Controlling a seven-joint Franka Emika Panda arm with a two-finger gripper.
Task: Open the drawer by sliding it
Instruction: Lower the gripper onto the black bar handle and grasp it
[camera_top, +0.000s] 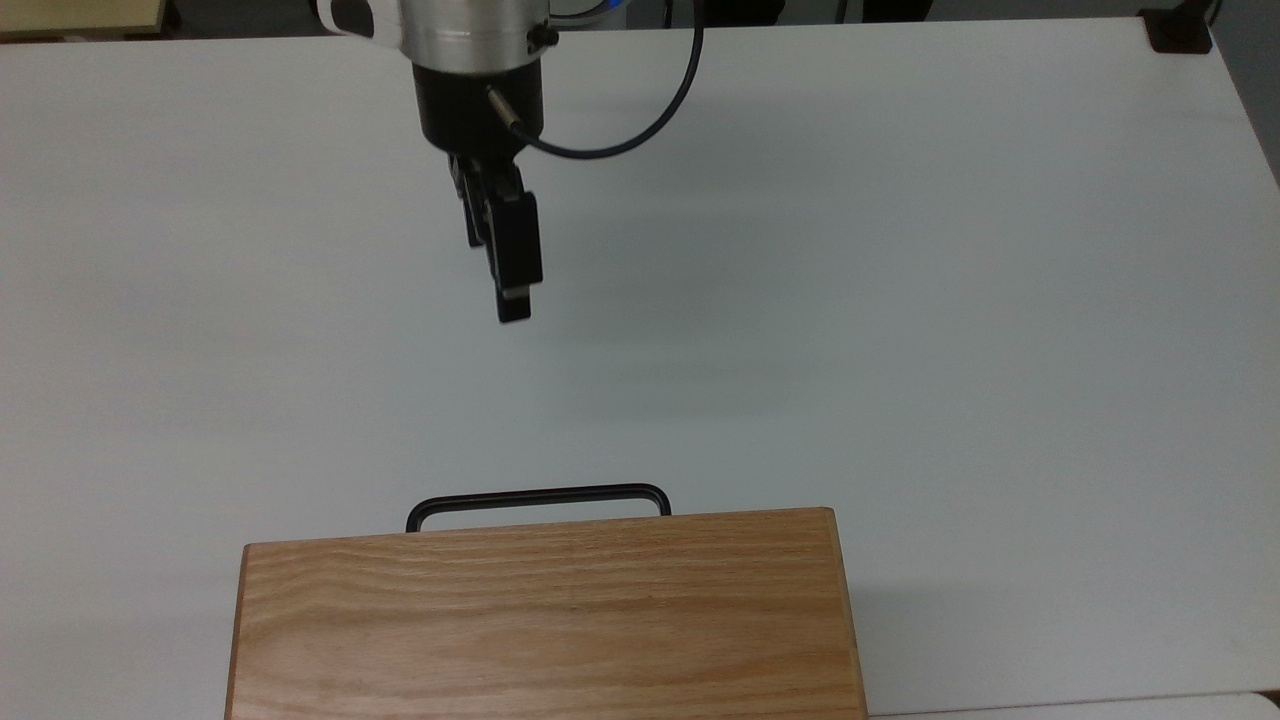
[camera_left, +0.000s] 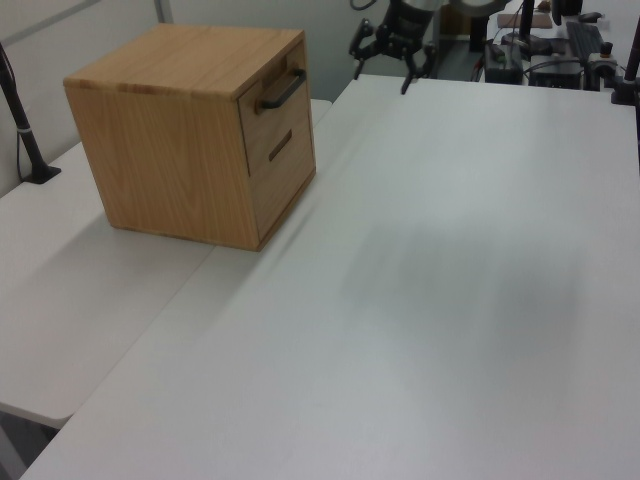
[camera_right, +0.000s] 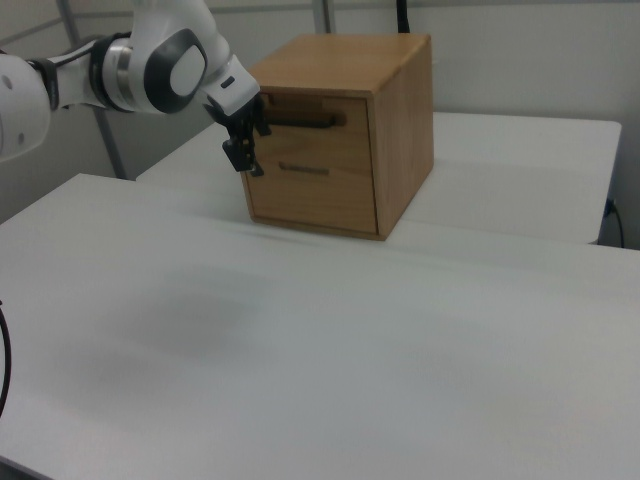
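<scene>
- white table (camera_top: 900, 300) spreads wide beneath everything i see, bare between me and the woodwork.
- oak cabinet (camera_left: 170, 140) stands on the table at the left view's left and along the bottom edge of the top view.
- my arm (camera_right: 120, 70), white and silver with a black cable looped at the wrist, reaches in from the top view's top edge.
- the drawer (camera_left: 272, 105) sits flush in the cabinet's upper front, fully closed.
- my gripper (camera_left: 385, 62) hangs above the table, well apart from the drawer; in the left view its two fingers stand spread with a clear gap.
- the drawer's black handle (camera_top: 538, 499) juts from the cabinet front, untouched.
</scene>
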